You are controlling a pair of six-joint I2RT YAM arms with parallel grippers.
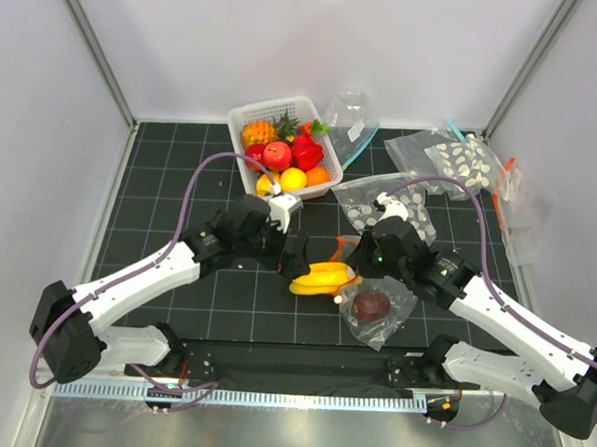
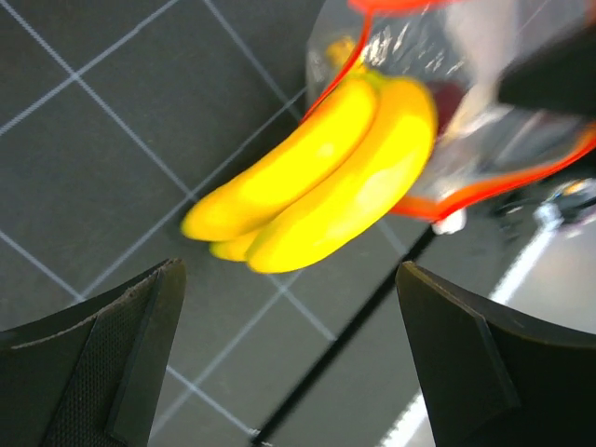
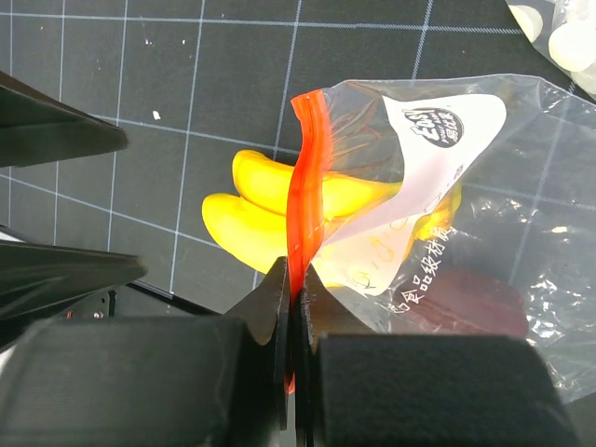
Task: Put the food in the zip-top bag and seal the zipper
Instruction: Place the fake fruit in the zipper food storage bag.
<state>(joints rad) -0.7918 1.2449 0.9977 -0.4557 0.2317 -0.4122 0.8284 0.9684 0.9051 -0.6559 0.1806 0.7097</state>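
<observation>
The clear zip-top bag (image 1: 384,310) lies at centre front with a dark maroon fruit (image 1: 371,305) inside. The yellow banana bunch (image 1: 321,279) sticks halfway out of its mouth; it also shows in the left wrist view (image 2: 317,177) and the right wrist view (image 3: 270,209). My right gripper (image 3: 296,279) is shut on the orange-red zipper (image 3: 305,177), holding the mouth edge up over the bananas. The bag's white label (image 3: 438,177) faces up. My left gripper (image 2: 289,345) is open and empty just left of the bananas, above the mat.
A white basket (image 1: 252,115) of toy fruits stands at the back. A clear bag with a blue strip (image 1: 352,121) lies beside it. Bags dotted with white discs (image 1: 460,160) lie at the right and behind my right gripper (image 1: 385,203).
</observation>
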